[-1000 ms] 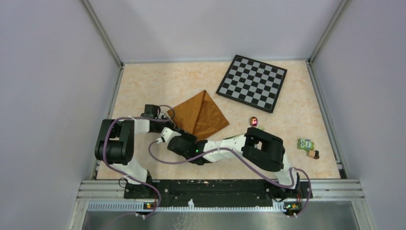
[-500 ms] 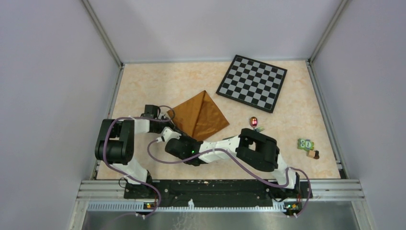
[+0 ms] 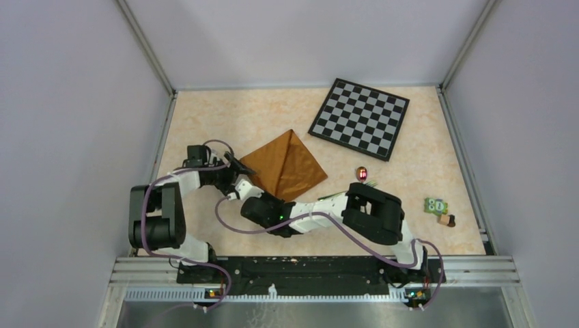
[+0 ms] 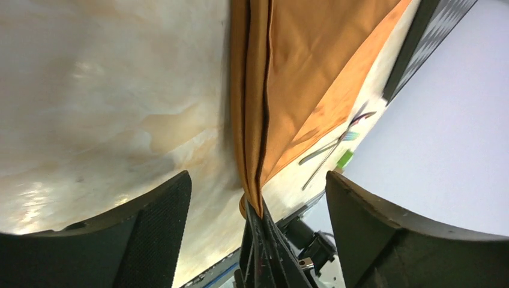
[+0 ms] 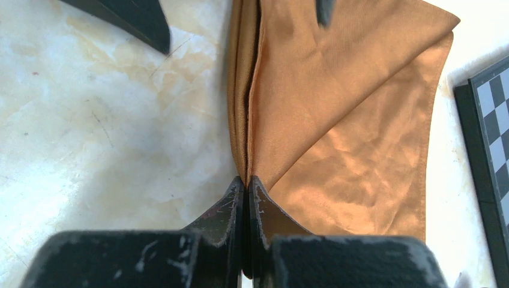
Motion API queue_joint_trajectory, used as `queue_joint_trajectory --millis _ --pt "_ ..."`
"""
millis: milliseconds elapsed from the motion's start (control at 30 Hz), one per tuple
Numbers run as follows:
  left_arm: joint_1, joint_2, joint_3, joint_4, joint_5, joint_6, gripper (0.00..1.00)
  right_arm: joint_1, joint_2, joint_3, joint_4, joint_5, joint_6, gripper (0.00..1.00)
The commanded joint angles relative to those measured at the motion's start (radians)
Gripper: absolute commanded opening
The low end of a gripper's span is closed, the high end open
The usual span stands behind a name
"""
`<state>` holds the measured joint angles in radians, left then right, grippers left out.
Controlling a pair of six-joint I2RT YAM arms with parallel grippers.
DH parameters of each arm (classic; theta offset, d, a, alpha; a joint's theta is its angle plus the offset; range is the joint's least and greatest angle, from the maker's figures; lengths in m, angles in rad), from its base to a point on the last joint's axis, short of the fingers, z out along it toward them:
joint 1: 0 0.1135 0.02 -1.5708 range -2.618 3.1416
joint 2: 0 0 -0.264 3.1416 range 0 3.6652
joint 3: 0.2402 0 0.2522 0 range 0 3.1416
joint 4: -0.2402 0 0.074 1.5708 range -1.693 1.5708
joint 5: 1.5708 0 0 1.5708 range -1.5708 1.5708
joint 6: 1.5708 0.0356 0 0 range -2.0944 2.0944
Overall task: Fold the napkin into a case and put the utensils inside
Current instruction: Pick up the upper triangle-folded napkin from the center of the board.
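Note:
The rust-brown napkin (image 3: 283,166) lies folded on the table, its doubled edge (image 5: 243,102) running towards the left arm. My right gripper (image 3: 244,183) is shut on the near end of that folded edge (image 5: 246,180). My left gripper (image 3: 233,166) stands open just beyond it. Its two fingers (image 4: 150,228) straddle the pinched napkin (image 4: 300,66) and the right gripper's tips without touching the cloth. The utensils (image 3: 364,176) lie on the table to the right of the napkin, a spoon with a reddish bowl and a thin fork, also seen as the utensils (image 4: 333,150) in the left wrist view.
A black-and-grey checkered board (image 3: 360,117) lies at the back right, close to the napkin's far corner. A small green toy (image 3: 437,206) sits near the right edge. Walls enclose the table on three sides.
My left gripper has opened, let go of the napkin's edge, and its arm has shifted left. My right gripper has closed onto the napkin's folded edge.

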<state>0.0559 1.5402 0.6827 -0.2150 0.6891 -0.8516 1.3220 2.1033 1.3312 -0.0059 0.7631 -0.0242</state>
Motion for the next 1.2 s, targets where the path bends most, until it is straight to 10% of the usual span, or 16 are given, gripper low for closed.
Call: queue_joint_trajectory --millis 0,300,1167 --pt "0.068 -0.027 -0.002 0.029 0.021 0.057 0.89 -0.032 -0.126 -0.033 0.113 -0.053 0.05 0.0" --pt "0.071 0.051 -0.043 0.259 0.047 -0.042 0.89 -0.063 -0.172 -0.05 0.134 -0.105 0.062 0.0" --pt "0.093 0.252 -0.029 0.507 -0.084 -0.166 0.42 -0.075 -0.199 -0.083 0.142 -0.13 0.076 0.0"
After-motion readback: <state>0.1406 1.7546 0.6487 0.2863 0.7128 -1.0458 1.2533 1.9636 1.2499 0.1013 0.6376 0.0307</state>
